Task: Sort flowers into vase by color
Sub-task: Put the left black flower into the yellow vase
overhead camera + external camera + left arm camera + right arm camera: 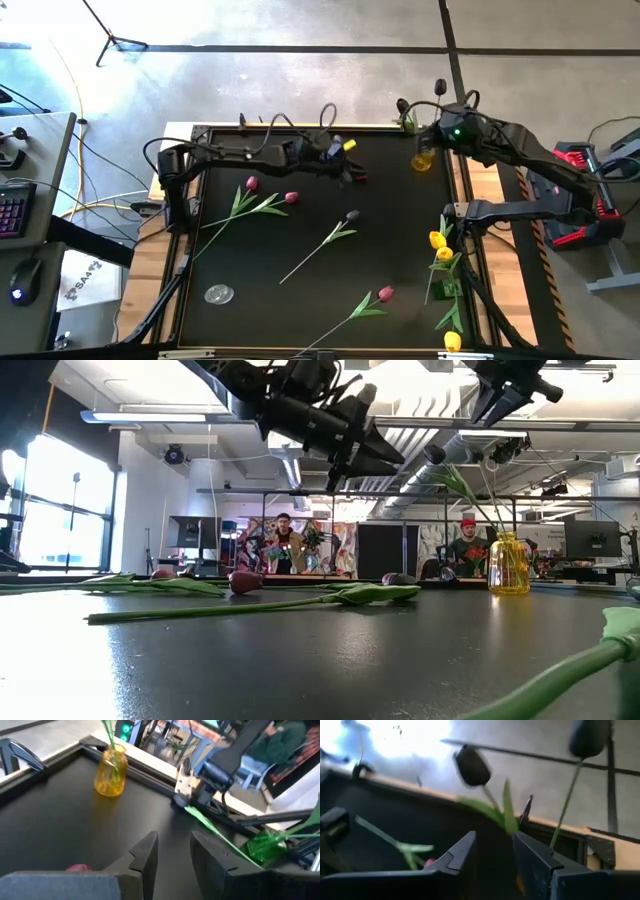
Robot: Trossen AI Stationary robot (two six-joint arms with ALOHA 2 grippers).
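Note:
A yellow glass vase point(422, 160) point(508, 565) point(111, 772) stands at the table's far right with two near-black tulips point(440, 88) point(472, 766) stuck in it by their stems. My right gripper point(430, 138) point(495, 837) hovers open just above the vase, nothing between its fingers. My left gripper point(352, 172) point(172, 840) hangs open and empty over the far middle of the table. Two pink tulips point(250, 185) point(291, 198), a dark one point(352, 215) and two more pink ones point(385, 294) lie flat on the black mat. Yellow tulips point(438, 240) stand in a green vase point(450, 290) point(265, 847).
A clear round glass thing point(219, 294) sits near the front left. One yellow tulip point(452, 341) shows at the front right edge. The mat has a raised frame point(300, 128). Two people point(285, 545) point(465, 545) are in the room beyond the table.

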